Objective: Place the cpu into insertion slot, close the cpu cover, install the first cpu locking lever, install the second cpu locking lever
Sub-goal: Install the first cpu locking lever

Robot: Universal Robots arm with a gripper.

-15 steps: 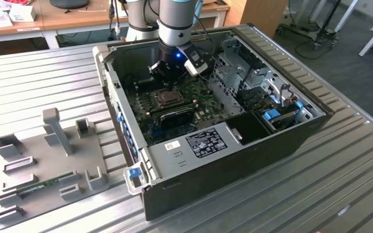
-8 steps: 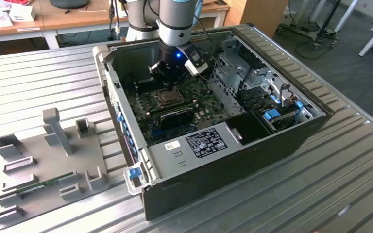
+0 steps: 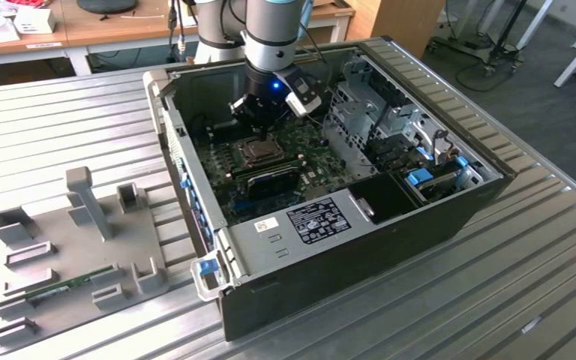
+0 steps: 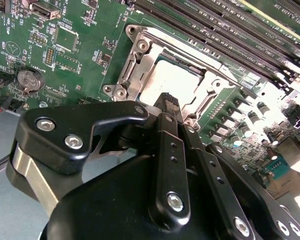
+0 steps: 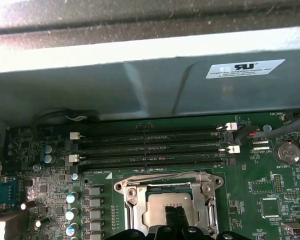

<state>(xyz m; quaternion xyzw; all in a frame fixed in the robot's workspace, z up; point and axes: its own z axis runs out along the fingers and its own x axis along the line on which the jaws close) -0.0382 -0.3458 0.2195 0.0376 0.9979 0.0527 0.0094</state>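
One closed, empty pincer (image 4: 166, 100) hovers just above the seated cpu (image 4: 166, 80).

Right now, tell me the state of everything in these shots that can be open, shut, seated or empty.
cpu: seated in the socket, silvery top showing.
cpu cover: closed down flat around the cpu.
insertion slot: filled by the cpu.
gripper: shut, fingertips together, just above the cpu's edge.
computer case: lying on its side, side panel off.
memory slots: some empty, one holding a memory stick.
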